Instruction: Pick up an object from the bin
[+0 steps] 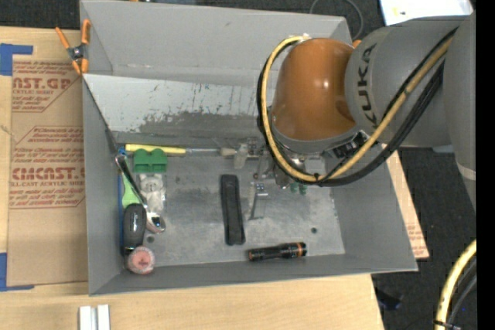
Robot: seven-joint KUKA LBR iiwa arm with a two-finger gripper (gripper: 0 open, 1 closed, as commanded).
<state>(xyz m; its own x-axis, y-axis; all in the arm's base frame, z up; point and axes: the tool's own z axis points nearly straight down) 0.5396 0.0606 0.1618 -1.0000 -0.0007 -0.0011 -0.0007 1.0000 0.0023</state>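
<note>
1. The tool (260, 192) hangs low over the bin (193, 35), just beside the black bar (230, 209) on its right in the camera view. It sits under the arm's orange cover (313, 89), which hides much of it, so I cannot tell whether it is wide or narrow.
2. Nothing can be seen held in it. Judging by closeness, the black bar is the likeliest thing to be picked; it lies flat on the bin's floor, on its own, with bare metal around it, which should leave room to grip it.
3. A black marker (277, 251) with an orange end lies near the bar's lower end, apart from it and flat near the front wall.
4. Well to the bar's left, the rest crowd the left wall: a green block (149, 161), a yellow stick (155, 150), a dark oval thing (133, 224) and a pink round thing (141, 261). Packed this close to the wall, they look harder to reach.
</note>
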